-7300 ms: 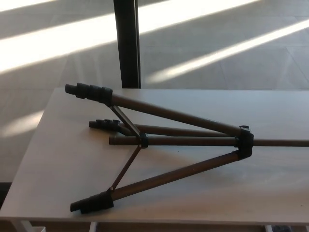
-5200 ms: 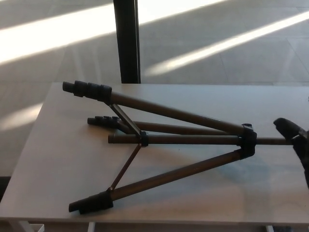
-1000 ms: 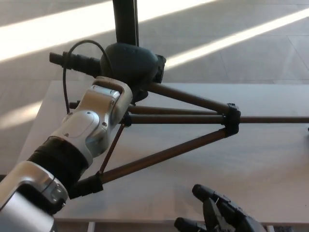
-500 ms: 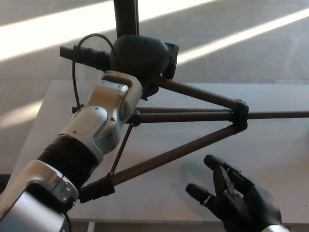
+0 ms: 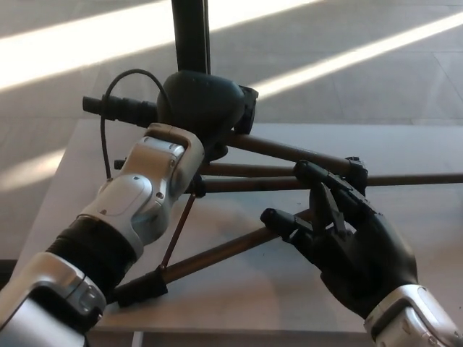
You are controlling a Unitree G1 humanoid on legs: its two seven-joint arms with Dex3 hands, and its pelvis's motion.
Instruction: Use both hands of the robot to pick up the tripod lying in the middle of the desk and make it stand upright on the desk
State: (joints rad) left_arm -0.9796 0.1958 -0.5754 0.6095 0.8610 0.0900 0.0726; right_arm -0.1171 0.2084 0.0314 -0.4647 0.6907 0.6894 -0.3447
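Note:
The tripod (image 5: 249, 170) lies on the pale desk (image 5: 434, 224) with its legs spread to the left and its hub (image 5: 356, 172) to the right. My left hand (image 5: 202, 107) is shut on the far leg near its black foot section (image 5: 119, 108), which is raised above the desk's far edge. My right hand (image 5: 347, 242) is open with its fingers apart. It hovers over the near leg (image 5: 217, 251) just left of the hub and hides that end of the leg. The near leg's foot (image 5: 141, 288) rests by the front edge.
The tripod's centre column (image 5: 427, 178) runs off the picture's right edge. A dark pillar (image 5: 190, 36) stands behind the desk's far edge, on a floor with sunlit stripes. My left forearm (image 5: 137, 206) crosses over the left part of the desk.
My right hand has come up from the front edge and forward to the near leg by the hub. The left hand keeps its hold on the far leg, and the tripod has shifted slightly.

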